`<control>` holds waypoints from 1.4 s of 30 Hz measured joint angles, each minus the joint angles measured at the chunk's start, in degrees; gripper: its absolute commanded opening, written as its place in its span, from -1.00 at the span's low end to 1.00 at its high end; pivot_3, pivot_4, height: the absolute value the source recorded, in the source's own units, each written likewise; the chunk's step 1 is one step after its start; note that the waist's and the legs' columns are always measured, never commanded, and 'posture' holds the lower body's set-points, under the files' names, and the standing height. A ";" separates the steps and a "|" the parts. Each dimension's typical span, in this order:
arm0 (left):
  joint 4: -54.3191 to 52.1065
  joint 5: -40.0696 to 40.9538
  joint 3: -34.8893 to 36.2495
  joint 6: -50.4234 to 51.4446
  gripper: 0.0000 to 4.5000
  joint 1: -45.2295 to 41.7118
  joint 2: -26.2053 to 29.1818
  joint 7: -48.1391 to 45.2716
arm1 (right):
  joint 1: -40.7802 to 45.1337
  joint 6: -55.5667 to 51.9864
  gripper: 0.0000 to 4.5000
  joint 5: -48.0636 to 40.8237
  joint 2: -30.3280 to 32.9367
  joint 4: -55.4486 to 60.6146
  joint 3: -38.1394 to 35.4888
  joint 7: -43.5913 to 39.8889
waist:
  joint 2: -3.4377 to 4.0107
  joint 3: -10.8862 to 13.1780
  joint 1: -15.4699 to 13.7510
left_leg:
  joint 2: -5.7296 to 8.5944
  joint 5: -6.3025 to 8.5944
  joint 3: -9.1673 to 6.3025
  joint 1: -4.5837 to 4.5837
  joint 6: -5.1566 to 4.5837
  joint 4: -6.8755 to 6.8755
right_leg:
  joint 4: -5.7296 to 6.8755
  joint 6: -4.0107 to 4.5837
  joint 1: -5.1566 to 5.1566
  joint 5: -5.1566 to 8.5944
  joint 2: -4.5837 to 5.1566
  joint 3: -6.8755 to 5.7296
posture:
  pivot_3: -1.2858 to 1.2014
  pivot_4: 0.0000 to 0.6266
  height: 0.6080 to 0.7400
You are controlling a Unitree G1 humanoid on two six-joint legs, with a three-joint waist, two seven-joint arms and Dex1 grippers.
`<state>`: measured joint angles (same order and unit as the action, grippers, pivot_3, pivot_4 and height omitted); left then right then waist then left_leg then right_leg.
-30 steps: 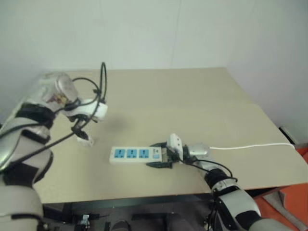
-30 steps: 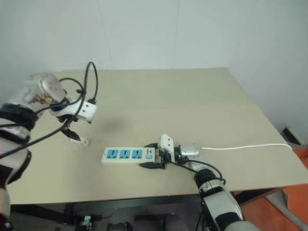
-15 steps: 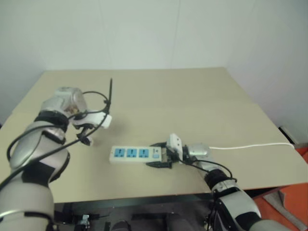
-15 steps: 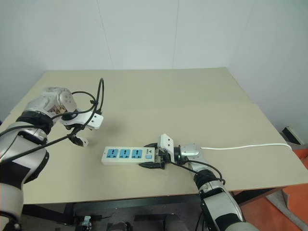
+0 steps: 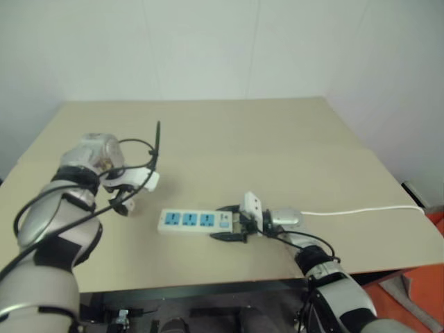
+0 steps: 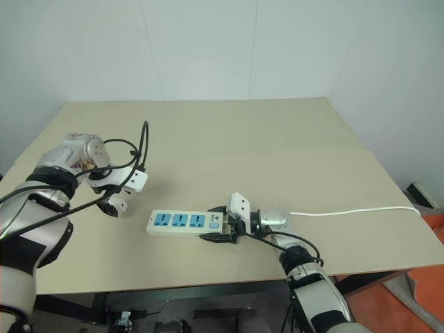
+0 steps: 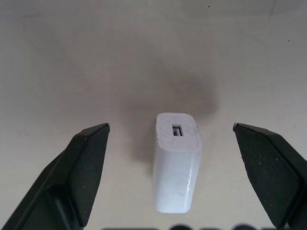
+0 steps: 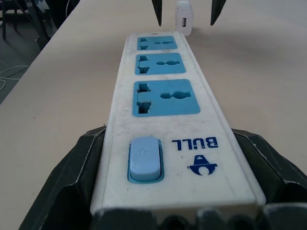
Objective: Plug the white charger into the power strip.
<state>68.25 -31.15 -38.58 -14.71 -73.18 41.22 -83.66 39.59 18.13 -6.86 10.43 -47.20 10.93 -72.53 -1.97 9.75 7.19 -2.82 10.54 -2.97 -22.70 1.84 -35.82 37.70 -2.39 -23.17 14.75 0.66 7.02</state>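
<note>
The white charger (image 7: 176, 163) lies on the tan table, a USB slot in its end face. My left gripper (image 7: 171, 126) points down over it, open, one black finger on each side and neither touching. The power strip (image 6: 182, 223) lies to the charger's right, three blue sockets facing up. My right gripper (image 6: 222, 227) is shut on the strip's switch end, its fingers (image 8: 79, 163) pressed to both long sides. In the right wrist view the charger (image 8: 184, 18) stands past the strip's far end.
The strip's thin white cord (image 6: 354, 210) runs right across the table (image 6: 277, 152) to its edge. A black cable (image 6: 142, 149) loops up from my left wrist. A pale wall stands behind the table.
My left arm has come down, bringing its open fingers lower around the charger. The right gripper and the power strip have stayed where they were.
</note>
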 measured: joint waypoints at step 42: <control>-37.65 44.06 38.15 21.95 -0.55 11.42 -9.73 -6.73 | 0.40 -0.97 0.52 0.78 -0.25 -0.97 0.18 -0.92 | 0.13 -0.08 0.37 | -0.02 0.01 -0.02 0.36 -0.01 0.03 | 0.22 -0.01 0.29 0.01 0.01 0.02 | 0.03 -0.52 1.00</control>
<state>30.60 12.92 -0.43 7.24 -61.76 31.49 -90.39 39.99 17.16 -6.08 10.18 -48.17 11.11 -73.44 -1.84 9.67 7.56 -2.84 10.55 -2.99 -22.34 1.82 -35.80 37.91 -2.39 -22.88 14.76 0.67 7.04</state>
